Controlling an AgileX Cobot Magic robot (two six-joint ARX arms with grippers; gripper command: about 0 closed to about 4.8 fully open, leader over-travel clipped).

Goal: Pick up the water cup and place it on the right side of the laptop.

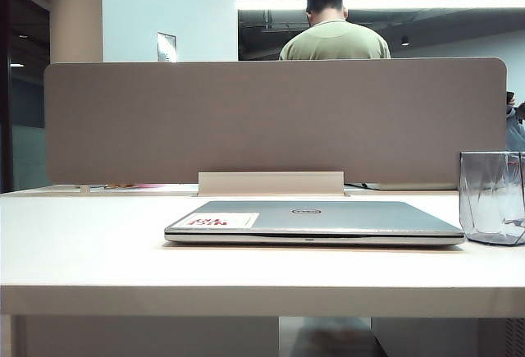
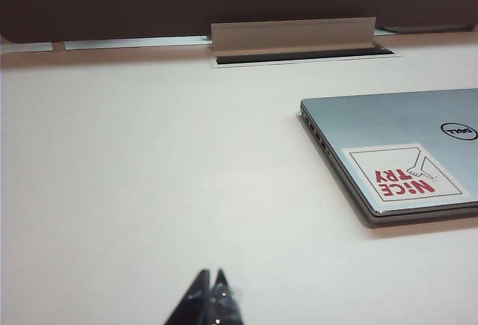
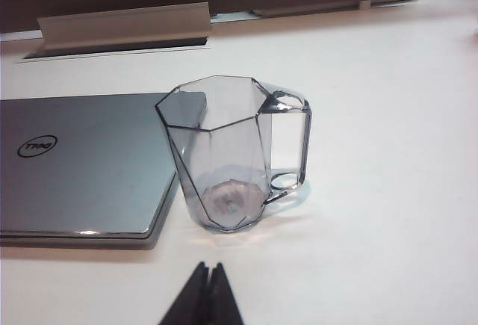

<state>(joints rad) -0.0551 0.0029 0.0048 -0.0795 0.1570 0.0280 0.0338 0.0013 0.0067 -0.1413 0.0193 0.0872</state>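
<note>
While the closed laptop [image 1: 314,219] lies flat in the middle of the pale surface [image 1: 82,242], toward its far edge, the water cup [image 1: 492,198] stands upright just off the laptop's right side, close to the right edge of the exterior view. In the right wrist view the cup [image 3: 224,153] is a clear, bluish-grey faceted vessel with a handle that turns away from the laptop [image 3: 82,168]; its base sits on the surface just beside the laptop's near right corner, and whether the two touch cannot be told. The right gripper [image 3: 208,269] is clenched with nothing between its dark fingertips, and it hangs above bare surface near the front of the cup, apart from it. The left gripper [image 2: 209,276] is likewise closed and empty, its tips pressed together over open surface well off the laptop's left side. The lid [image 2: 403,146] carries a round Dell logo [image 2: 458,131] and a white sticker [image 2: 403,174] with red print near its left front corner. Behind the laptop a raised cable flap [image 1: 271,183] stands at the far edge of the surface, in front of a grey partition [image 1: 246,119], beyond which a person [image 1: 334,25] in a light green shirt shows from behind.
</note>
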